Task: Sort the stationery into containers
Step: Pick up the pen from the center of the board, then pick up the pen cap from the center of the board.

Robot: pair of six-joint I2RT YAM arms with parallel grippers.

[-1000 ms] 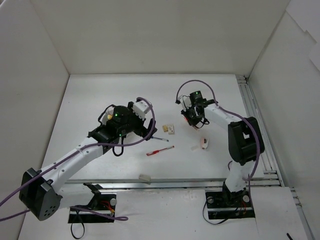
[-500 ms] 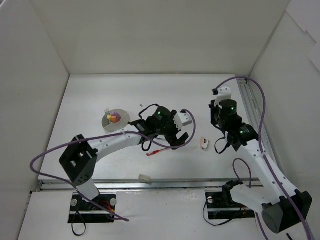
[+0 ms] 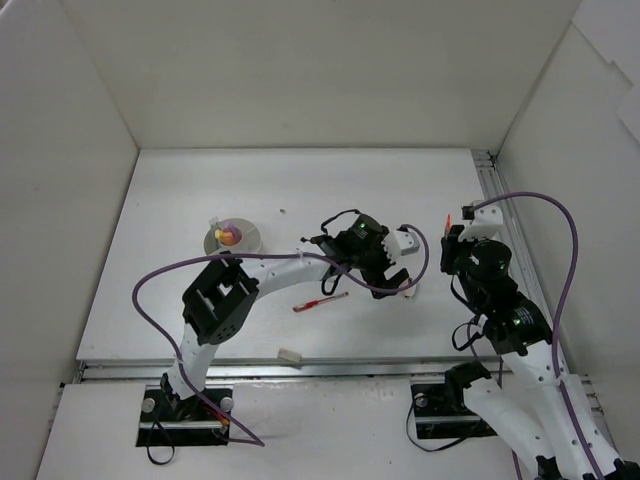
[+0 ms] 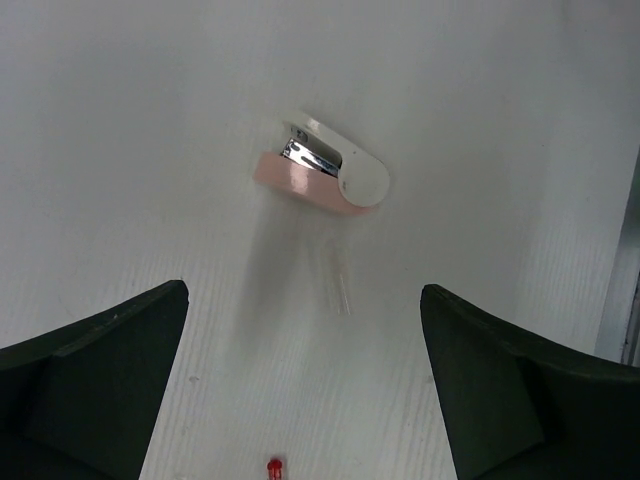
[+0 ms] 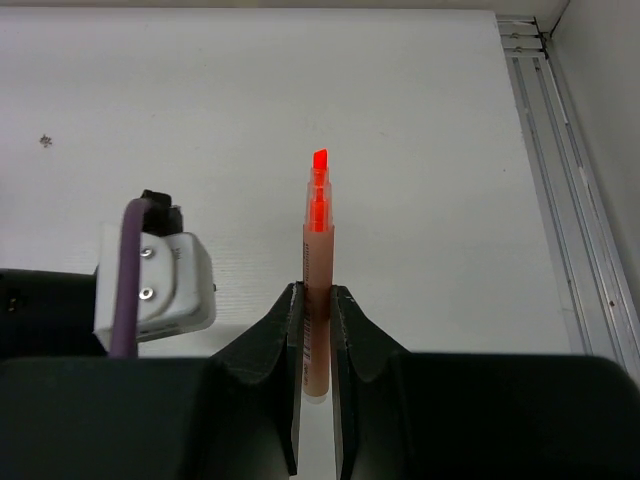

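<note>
**Left claw (image 4: 303, 290) open, right claw (image 5: 317, 292) loaded**

Left claw spread wide, empty. Pink-and-white stapler (image 4: 322, 176) lies ahead, clear of both fingers (image 4: 100, 370), bare worktop (image 4: 130, 120) all round. Right claw clamped on orange marker (image 5: 318, 235), tip forward; edge rail (image 5: 570, 190) to its right. Cup (image 3: 247, 238) far left of both.

Small pink and white plastic stapler (image 4: 325, 180) lying on the white table (image 4: 150, 120), ahead of the left gripper (image 4: 303, 295).
The gripper's black fingers (image 4: 95, 385) stand wide apart at the lower corners, clear of the stapler; a small red tip (image 4: 273, 466) shows at the bottom edge between them.
</note>
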